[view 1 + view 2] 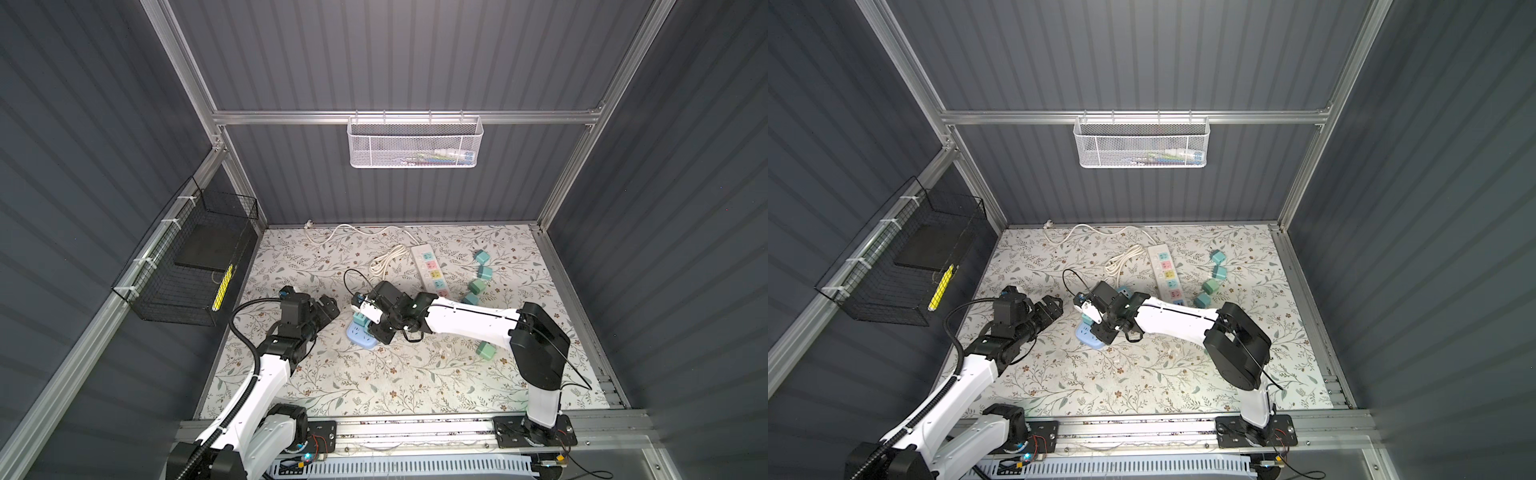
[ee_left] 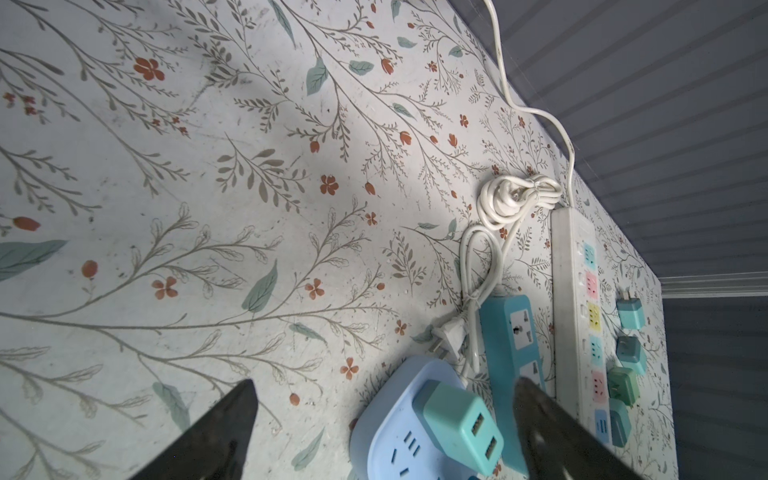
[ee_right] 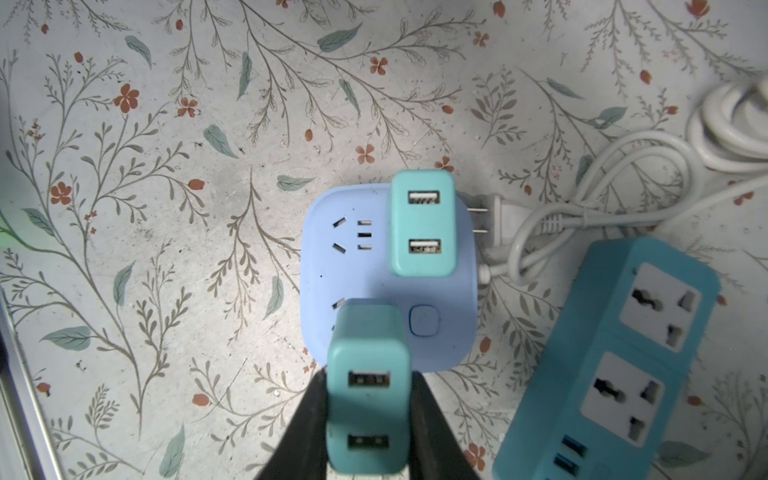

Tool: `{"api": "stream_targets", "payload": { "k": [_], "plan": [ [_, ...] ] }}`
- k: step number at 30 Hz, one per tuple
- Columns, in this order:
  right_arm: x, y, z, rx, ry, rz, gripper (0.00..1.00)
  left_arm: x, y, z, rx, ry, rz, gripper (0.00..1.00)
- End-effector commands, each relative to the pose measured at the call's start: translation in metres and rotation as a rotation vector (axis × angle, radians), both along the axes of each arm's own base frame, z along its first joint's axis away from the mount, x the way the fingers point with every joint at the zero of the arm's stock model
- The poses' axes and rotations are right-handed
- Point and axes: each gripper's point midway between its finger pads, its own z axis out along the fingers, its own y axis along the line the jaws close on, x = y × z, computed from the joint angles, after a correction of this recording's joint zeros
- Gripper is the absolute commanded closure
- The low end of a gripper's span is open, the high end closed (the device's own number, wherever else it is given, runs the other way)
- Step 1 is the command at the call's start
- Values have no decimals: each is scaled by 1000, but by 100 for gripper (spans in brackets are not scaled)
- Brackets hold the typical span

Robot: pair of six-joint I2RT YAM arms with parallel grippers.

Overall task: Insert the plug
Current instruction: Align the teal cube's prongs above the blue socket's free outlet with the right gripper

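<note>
Down on the floral mat (image 1: 374, 386), pale and scuffed under the lamp glare, boxed in by dark grey ribbed walls (image 1: 415, 62) and an aluminium frame (image 1: 291, 117). A white basket (image 1: 413, 143) hangs on the back rail, holding small items I can't make out. A black basket (image 1: 183, 274) on the left wall carries a dark slab and something yellow. Both arms stand on a base rail (image 1: 415, 428) at the front edge.

Centre stage now. The right gripper (image 3: 368, 376) reaches across the middle, jaws clamped on the plug (image 3: 365, 415), a teal two-port block. The plug is right over one corner of the hub (image 3: 357, 274), the pale blue square lying on the mat. Prongs in or not? I can't tell. A seated charger (image 3: 422, 222) stands upright at another corner of the hub.

The left gripper (image 2: 384, 380) hangs just beside the hub, jaws wide apart and off it.

Just beside the hub lies a teal strip (image 3: 602, 353). Past that, a white strip (image 1: 430, 270) with coloured sockets runs toward the back wall. A coiled cable (image 1: 386, 259) lies next to the white strip, and a cord (image 1: 345, 230) trails along the rear edge. Loose chargers (image 1: 478, 286) line up to the right of the white strip, and a lone charger (image 1: 485, 350) sits apart near the right arm.
</note>
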Motion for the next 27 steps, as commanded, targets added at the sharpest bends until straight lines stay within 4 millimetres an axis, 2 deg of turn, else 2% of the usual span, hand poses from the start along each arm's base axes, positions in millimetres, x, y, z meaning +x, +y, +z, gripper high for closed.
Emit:
{"api": "stream_targets", "payload": {
  "k": [1, 9, 22, 27],
  "plan": [
    [-4, 2, -6, -34, 7, 22, 91, 0, -2, -2, -17, 0, -13, 4],
    [-5, 2, -18, -46, 17, 24, 91, 1, 0, -2, -7, -3, -17, 4],
    [-8, -2, -24, -118, -26, 43, 91, 1, 2, -4, -6, 1, -15, 4],
    [-7, -5, -38, -191, -20, 58, 91, 1, 3, -2, -2, -3, -20, 4]
  ]
}}
